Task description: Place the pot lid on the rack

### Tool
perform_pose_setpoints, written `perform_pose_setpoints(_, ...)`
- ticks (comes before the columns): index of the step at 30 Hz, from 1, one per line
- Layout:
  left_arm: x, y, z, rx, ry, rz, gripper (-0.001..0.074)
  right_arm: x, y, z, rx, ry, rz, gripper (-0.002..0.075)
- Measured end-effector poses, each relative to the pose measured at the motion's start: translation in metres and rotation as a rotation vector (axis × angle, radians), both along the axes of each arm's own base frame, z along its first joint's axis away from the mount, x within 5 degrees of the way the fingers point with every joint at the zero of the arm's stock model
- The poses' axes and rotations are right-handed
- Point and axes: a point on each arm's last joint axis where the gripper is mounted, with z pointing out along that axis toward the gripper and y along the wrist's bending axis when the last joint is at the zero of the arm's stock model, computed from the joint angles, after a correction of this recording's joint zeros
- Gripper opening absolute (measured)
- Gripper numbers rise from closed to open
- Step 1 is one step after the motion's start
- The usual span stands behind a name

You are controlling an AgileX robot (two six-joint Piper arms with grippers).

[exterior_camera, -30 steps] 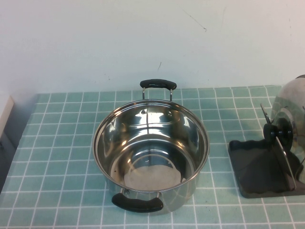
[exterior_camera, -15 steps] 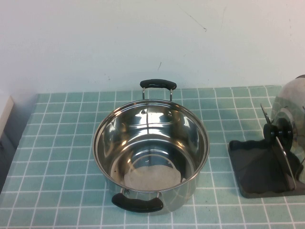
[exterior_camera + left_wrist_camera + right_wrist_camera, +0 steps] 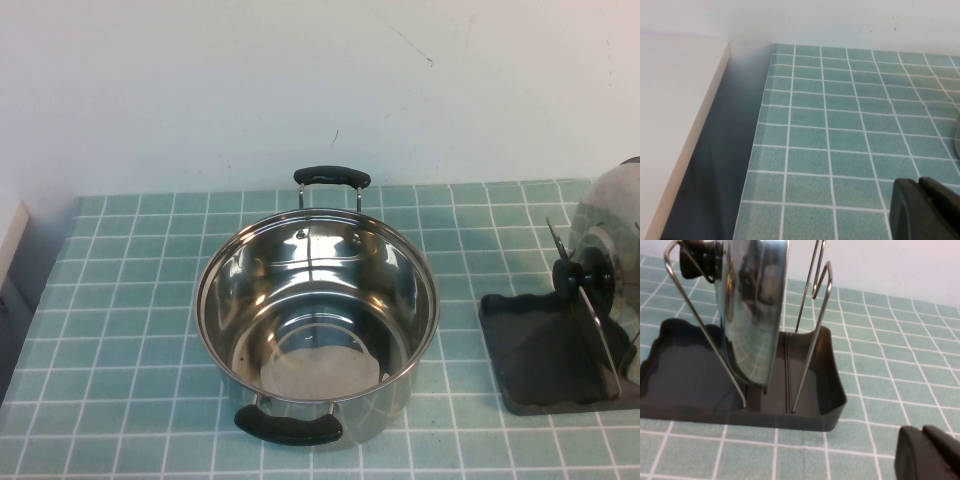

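Comparing with a second ago, we see nothing moved: the domed shiny steel pot lid (image 3: 752, 310) stands upright in the dark grey wire-divider rack (image 3: 700, 405), far right. Task looks done. The left gripper (image 3: 927, 210) is over bare tiles on the left, the right gripper (image 3: 927, 455) just beside the rack, both with jaws together.

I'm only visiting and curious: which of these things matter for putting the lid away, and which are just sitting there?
Part of the job:
- shiny domed steel pot lid with black knob, standing upright between the wires
- dark grey rack tray with wire dividers
- right gripper, beside the rack

Just there:
- deep steel pot, uncovered
- left gripper, over bare tiles
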Motion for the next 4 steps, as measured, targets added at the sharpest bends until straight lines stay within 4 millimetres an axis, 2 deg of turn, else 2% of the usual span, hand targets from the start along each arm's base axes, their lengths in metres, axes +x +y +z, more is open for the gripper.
perform_pose_setpoints(4, 0.0000, 0.0000, 0.0000, -0.002, 0.000, 0.000, -0.0003, 0.0000, 0.0000, 0.0000, 0.000, 0.000, 0.000, -0.0003)
